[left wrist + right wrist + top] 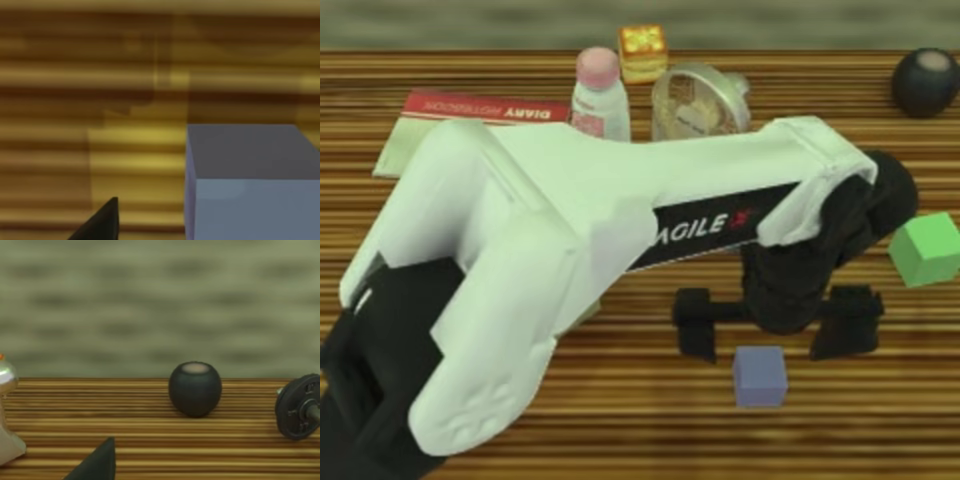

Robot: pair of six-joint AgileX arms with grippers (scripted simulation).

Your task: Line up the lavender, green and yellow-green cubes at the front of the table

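Observation:
The small lavender cube [760, 375] lies on the striped wooden table [620, 430] near the front, right of centre. My left gripper [772, 335] hangs open directly behind and above it, its black fingers [695, 325] spread wider than the cube. The left wrist view has the lavender cube [250, 180] close up, beside one fingertip [102, 225]. The bright green cube [927, 248] rests at the right edge, clear of the gripper. The yellow-green cube is hidden. My right arm is outside the top view; one dark fingertip [102, 460] shows in its wrist view, over bare table.
Along the back stand an orange patterned cube [642, 50], a pink-capped bottle [599, 95], a round clear jar [700, 100] and a red diary [485, 107]. A black ball [925, 80] sits at the back right, with a dumbbell [300, 412] nearby.

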